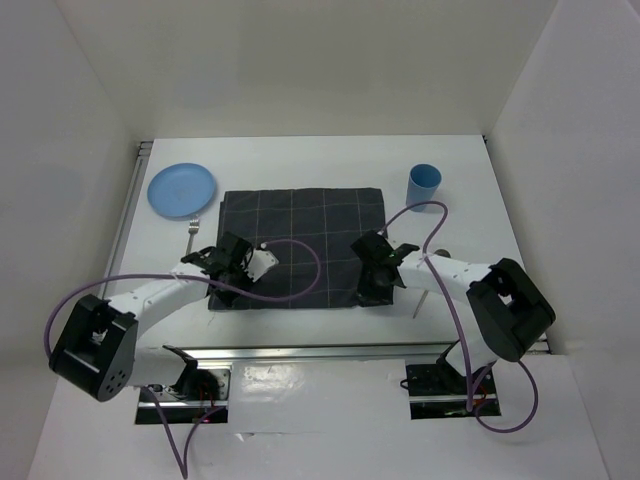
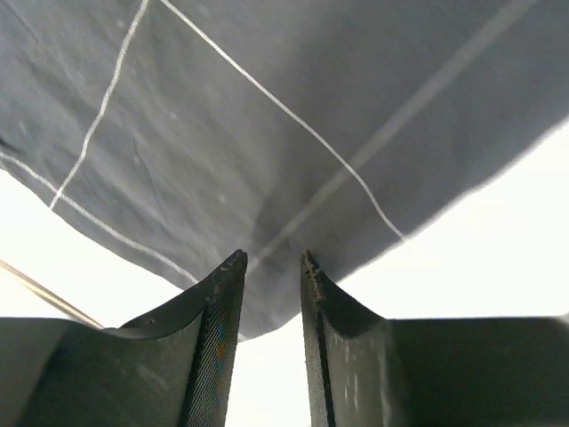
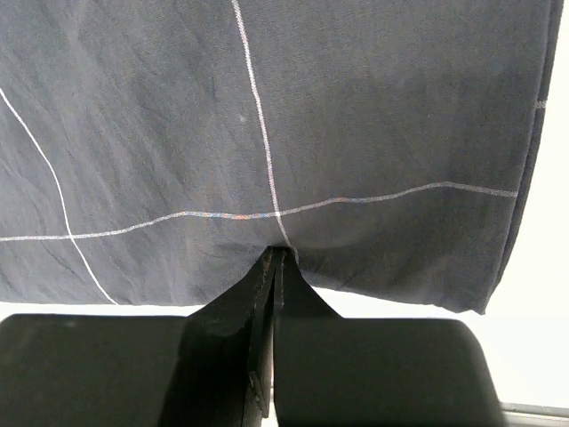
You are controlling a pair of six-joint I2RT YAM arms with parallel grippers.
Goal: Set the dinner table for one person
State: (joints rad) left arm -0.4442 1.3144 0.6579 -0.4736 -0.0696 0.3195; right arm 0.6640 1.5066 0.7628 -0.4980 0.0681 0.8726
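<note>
The table (image 1: 300,160) takes up the floor of the white enclosure beneath both arms, and we read its long axis as running left to right, with its near long side along the rail where the arm bases are bolted, so a diner's place would look across the shorter span. About the middle of it lies the dark checked cloth (image 1: 300,235), spread flat with its long side parallel to the table's, and we take it for the mat on which the setting is built. The right pincer (image 3: 274,253) is pressed together on the cloth's near hem, close to the near right corner, where the fabric puckers slightly at the tips; we judge this hold is there to tug or square the mat. The left pincer (image 2: 271,260) stands at the near left corner with its fingers a narrow gap apart and the hem not gripped between them, so that side looks to us ready to take hold and not holding. The blue plate (image 1: 181,188) sits on the table just beyond the cloth's far left corner; a fork (image 1: 192,228) lies near it, beside the cloth's left edge; the blue cup (image 1: 423,186) stands upright just off the far right corner. All three rest off the mat, which we judge is why the cloth is dealt with first.
</note>
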